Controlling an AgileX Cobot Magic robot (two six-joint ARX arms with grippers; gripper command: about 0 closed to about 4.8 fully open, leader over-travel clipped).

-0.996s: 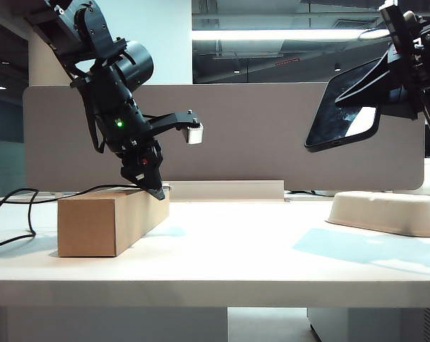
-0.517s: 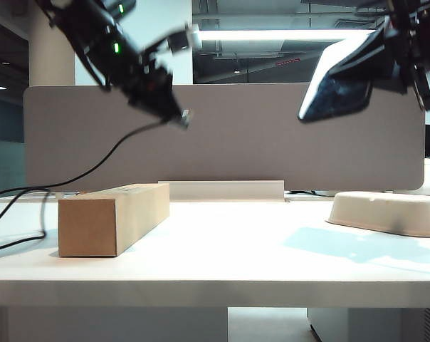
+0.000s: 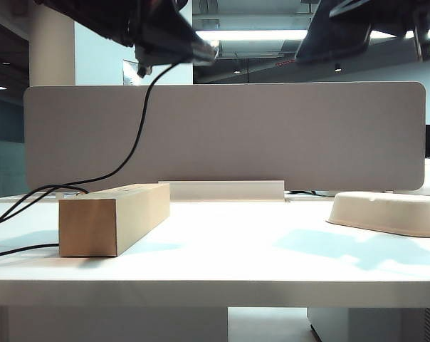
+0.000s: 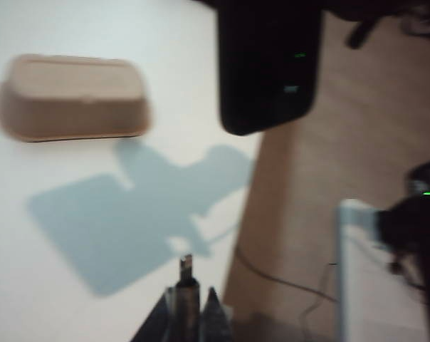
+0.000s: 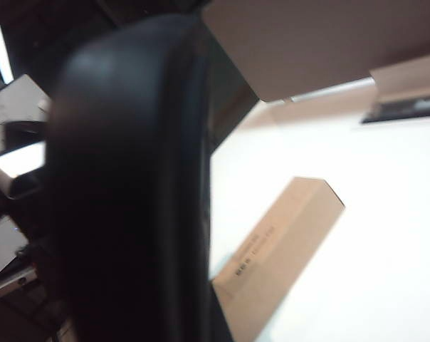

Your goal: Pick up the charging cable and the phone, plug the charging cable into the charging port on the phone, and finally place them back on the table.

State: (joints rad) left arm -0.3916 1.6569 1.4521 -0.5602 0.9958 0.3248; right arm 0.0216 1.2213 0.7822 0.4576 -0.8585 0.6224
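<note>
Since the plug has to meet the port in mid-air, the left gripper (image 4: 189, 308) is clenched on the charging cable (image 3: 139, 135) near its silvery tip, high over the table (image 3: 222, 263) left side, cord trailing past the cardboard box (image 3: 112, 217). The right gripper (image 3: 407, 18) grasps the phone (image 4: 268, 68), flat black, high over the right side, above the tray (image 3: 386, 211).

- An office is showing here: a grey fabric divider panel (image 3: 222, 135) is standing along the back of the white table (image 3: 222, 267).
- Ceiling strip lights (image 3: 272, 34) are glowing above that panel.
</note>
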